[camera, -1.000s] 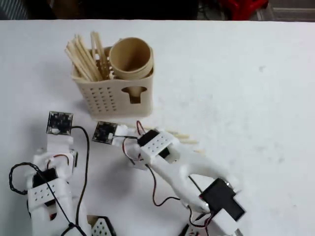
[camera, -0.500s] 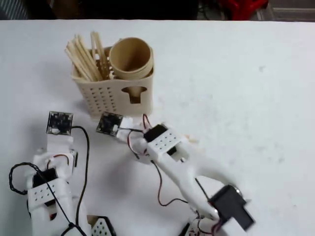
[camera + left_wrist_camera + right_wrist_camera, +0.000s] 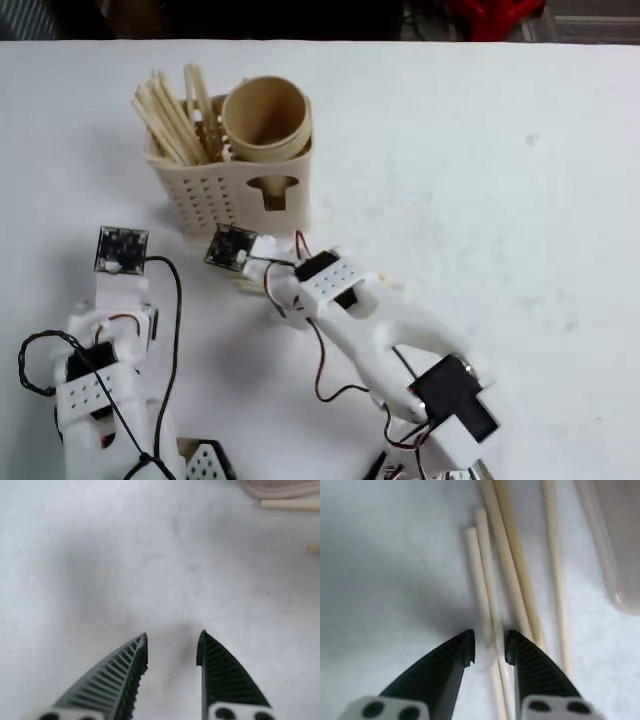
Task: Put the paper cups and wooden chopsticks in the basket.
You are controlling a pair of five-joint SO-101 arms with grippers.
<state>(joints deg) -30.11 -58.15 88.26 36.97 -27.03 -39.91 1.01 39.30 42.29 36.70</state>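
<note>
We are at the chopstick step. The basket (image 3: 235,200), toward 10 o'clock on the worktop (image 3: 500,150), already holds a paper cup (image 3: 265,120) and a sheaf of wooden chopsticks (image 3: 172,112) standing up in it. A few loose chopsticks (image 3: 506,555) lie flat on the worktop, just off the basket's 5 o'clock corner. The right hand (image 3: 489,642) sits low over them with its fingers parted only narrowly, and a side-by-side pair of sticks (image 3: 482,595) runs between the tips — nothing is gripped yet, as far as we can judge. The left hand (image 3: 173,640) hangs partly open and empty above bare worktop, near 7 o'clock. Next, we think, the right hand must close squarely on that pair — thin round sticks may roll or slip free — then lift them, tip them upright and release them in the basket beside the others.
</note>
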